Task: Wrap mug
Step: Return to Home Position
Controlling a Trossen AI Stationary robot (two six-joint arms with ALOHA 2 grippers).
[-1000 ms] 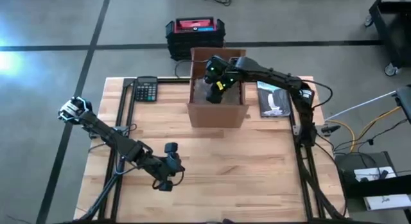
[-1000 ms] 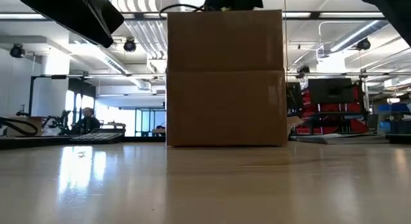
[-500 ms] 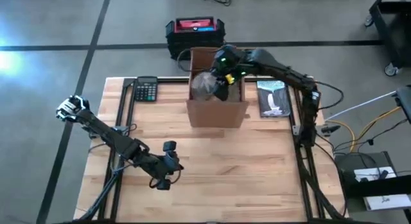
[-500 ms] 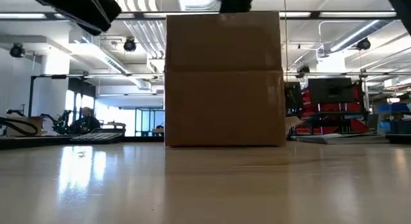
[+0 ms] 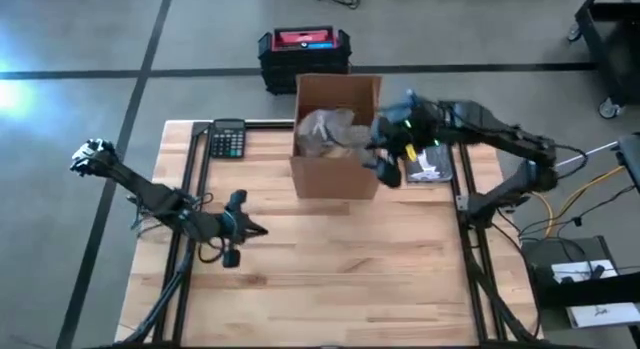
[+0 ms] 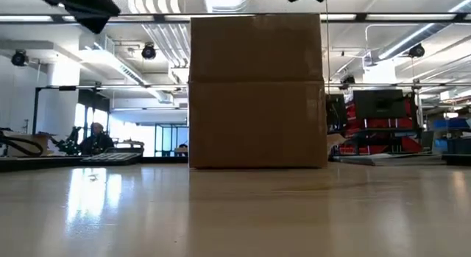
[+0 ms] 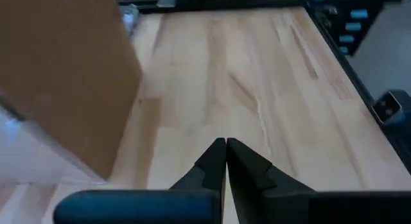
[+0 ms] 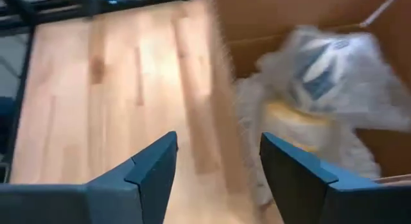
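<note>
The front of the pale wooden plank table [image 5: 350, 289] lies bare. Over its left half hangs the left gripper [image 5: 250, 229], at the end of a dark arm that reaches in from the table's left edge. In its own wrist view the left gripper [image 7: 226, 142] has its two dark fingers pressed tip to tip with nothing between them, pointing across the planks.

Farther back, near the middle of the far edge, stands the brown cardboard box [image 5: 335, 179], open at the top; from table height its plain front wall [image 6: 257, 91] fills the centre. The right gripper [image 5: 385, 171] hovers just beside the box's right front corner, outside the wall and higher than the rim. Its fingers are spread wide and empty [image 8: 218, 140].

Inside the box rests the blue mug bundled in clear bubble wrap [image 5: 330, 134]; the right wrist camera catches a blue patch and a yellow one through the plastic [image 8: 321, 89].

A printed flat card [image 5: 428, 159] lies right of the box, a black calculator [image 5: 227, 139] left of it. Beyond the table, a black and red case [image 5: 304, 51] sits on the grey floor.
</note>
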